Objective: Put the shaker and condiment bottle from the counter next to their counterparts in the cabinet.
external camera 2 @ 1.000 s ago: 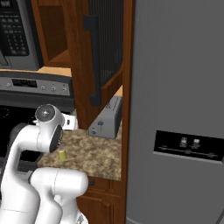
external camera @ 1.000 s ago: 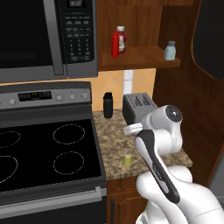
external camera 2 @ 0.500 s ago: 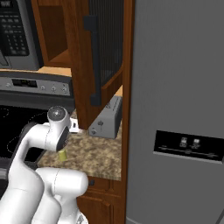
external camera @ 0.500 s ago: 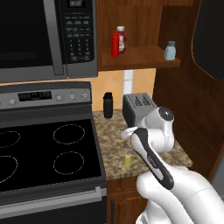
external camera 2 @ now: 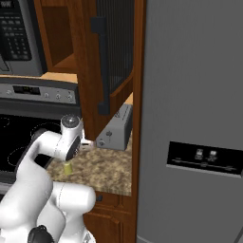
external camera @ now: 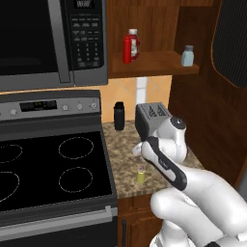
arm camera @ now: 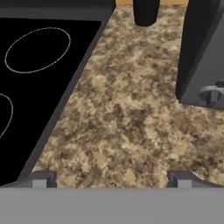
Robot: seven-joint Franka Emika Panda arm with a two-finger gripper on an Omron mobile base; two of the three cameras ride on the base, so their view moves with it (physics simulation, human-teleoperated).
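Observation:
The shaker (external camera: 140,174), a tiny yellow-green cylinder, stands near the front edge of the granite counter (external camera: 126,144); the right base view shows the shaker (external camera 2: 68,167) just below my wrist. My gripper (arm camera: 112,179) hovers low over bare counter behind the shaker, open, with nothing between its fingertips (arm camera: 43,179). In the cabinet (external camera: 159,62) the counterparts stand on the shelf: a red ketchup bottle (external camera: 129,46) at the left and a pale blue shaker (external camera: 187,55) at the right. The condiment bottle is in view.
A grey toaster (external camera: 152,118) sits at the back right of the counter, close to my hand, and a black cylinder (external camera: 118,116) stands to its left. The black stove (external camera: 53,169) borders the counter on the left. A tall grey fridge (external camera 2: 194,118) closes the right side.
My arm has swung over the counter, its upper joint shifting toward the toaster. The jaws stayed open, and the shaker and the shelf items have not moved.

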